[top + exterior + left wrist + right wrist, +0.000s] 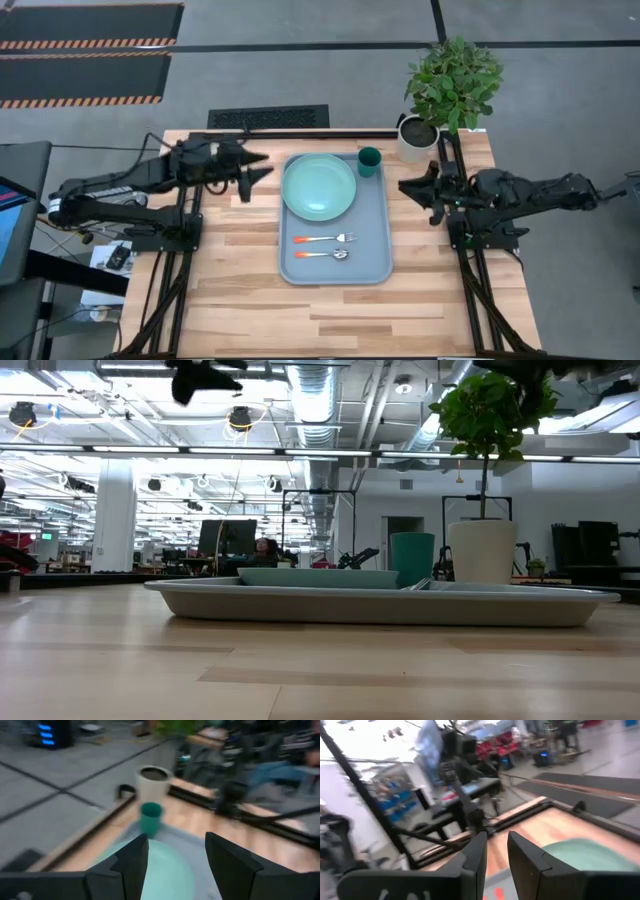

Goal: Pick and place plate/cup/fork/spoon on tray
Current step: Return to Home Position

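The light blue-grey tray (372, 232) lies in the table's middle. On it rest the pale mint-green plate (319, 186) at the far end, the dark green cup (369, 160) upright at the far right corner, and the orange-handled fork (324, 239) and spoon (322, 255) side by side at the near end. My left gripper (260, 167) is open and empty, raised just left of the plate. My right gripper (408, 190) is open and empty, raised right of the tray. In the left wrist view the cup (150, 818) and plate (165, 870) lie ahead of the fingers.
A white pot with a green plant (436, 100) stands at the table's far right corner, close to the cup. Bare wood lies left, right and near of the tray. The low view shows the tray's rim (380, 605) with the cup (412, 558) and pot (482, 550) behind.
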`<state>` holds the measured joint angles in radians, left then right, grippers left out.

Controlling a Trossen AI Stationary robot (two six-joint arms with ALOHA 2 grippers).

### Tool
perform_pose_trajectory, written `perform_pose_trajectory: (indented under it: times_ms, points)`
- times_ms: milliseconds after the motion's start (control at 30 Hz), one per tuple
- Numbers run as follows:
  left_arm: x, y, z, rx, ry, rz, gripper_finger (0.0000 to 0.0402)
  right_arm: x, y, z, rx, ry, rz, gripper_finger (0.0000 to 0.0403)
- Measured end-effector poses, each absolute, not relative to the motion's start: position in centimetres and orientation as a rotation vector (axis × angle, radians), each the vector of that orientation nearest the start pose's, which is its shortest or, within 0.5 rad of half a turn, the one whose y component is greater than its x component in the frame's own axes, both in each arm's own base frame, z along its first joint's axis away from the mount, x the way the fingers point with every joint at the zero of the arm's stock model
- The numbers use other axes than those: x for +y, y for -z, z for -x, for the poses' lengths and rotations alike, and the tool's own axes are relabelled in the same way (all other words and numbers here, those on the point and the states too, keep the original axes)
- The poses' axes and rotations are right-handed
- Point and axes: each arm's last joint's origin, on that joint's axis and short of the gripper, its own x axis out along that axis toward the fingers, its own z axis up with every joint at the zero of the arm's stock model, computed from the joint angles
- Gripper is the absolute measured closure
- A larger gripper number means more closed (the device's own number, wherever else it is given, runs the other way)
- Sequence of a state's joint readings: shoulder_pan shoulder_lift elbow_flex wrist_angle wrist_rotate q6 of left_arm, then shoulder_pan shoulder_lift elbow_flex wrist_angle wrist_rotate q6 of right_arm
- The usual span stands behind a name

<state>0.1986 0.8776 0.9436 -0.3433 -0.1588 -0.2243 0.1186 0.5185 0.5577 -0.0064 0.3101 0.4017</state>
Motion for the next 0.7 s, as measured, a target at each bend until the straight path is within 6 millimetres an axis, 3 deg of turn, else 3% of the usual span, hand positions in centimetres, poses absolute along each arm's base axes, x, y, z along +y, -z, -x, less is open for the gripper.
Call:
perform_pose_trajectory:
  times_ms: [167, 300, 533, 700]
  points:
    - [4.6, -31.3, -16.7, 0.149, -0.285, 0.344, 0.0217, 0.6, -26.2, -11.4, -0.195, 0.128, -0.457, 0.03]
    - [4.8, -29.5, -14.9, 0.11, -0.257, 0.395, 0.0217, 0.4, -23.2, -10.4, -0.273, 0.122, -0.507, 0.03]
    - [5.0, -26.8, -11.7, 0.035, -0.317, 0.437, 0.0217, -0.1, -21.3, -8.6, -0.376, 0.168, -0.518, 0.03]
    - [4.9, -23.1, -10.9, -0.014, -0.298, 0.509, 0.0217, -0.2, -19.8, -9.1, -0.333, 0.201, -0.506, 0.03]
